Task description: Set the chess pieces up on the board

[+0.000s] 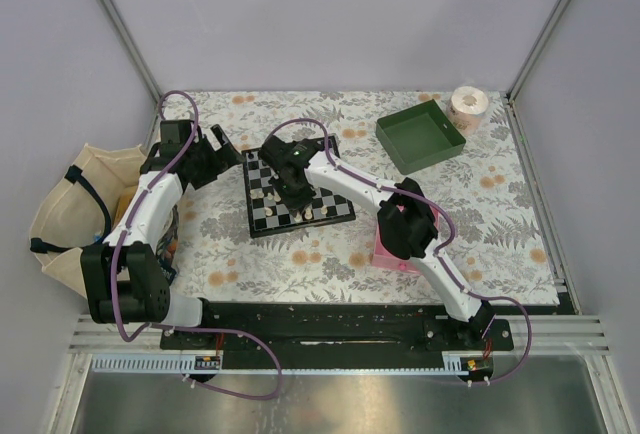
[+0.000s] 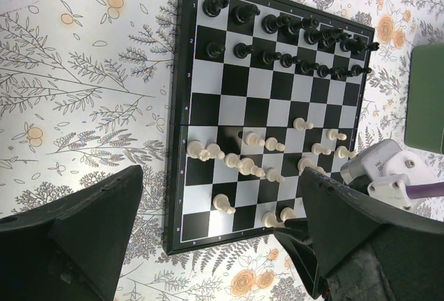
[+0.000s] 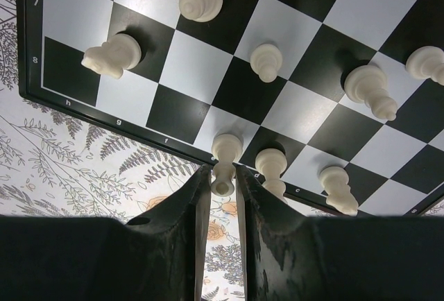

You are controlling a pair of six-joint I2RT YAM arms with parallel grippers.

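The board (image 1: pixel 250 224) lies mid-table, left of centre. In the left wrist view, black chess pieces (image 2: pixel 277 23) fill two rows at the board's (image 2: pixel 236 107) far side, and white pieces (image 2: pixel 243 166) stand scattered over the near half. My right gripper (image 1: pixel 296 194) hangs over the board's (image 3: pixel 173 114) near edge. Its gripper (image 3: pixel 223 176) jaws sit narrowly open on either side of a white piece (image 3: pixel 225 155), which stands upright on an edge-row square. My left gripper (image 1: pixel 225 149) hovers wide open and empty beside the board's left edge; in its own view the left gripper (image 2: pixel 220 176) frames the white half.
A green tray (image 1: pixel 420 137) stands at the back right, with a roll of tape (image 1: pixel 468 104) behind it. A pink tray (image 1: pixel 395 254) lies partly under the right arm. A canvas bag (image 1: pixel 70 214) rests off the table's left edge.
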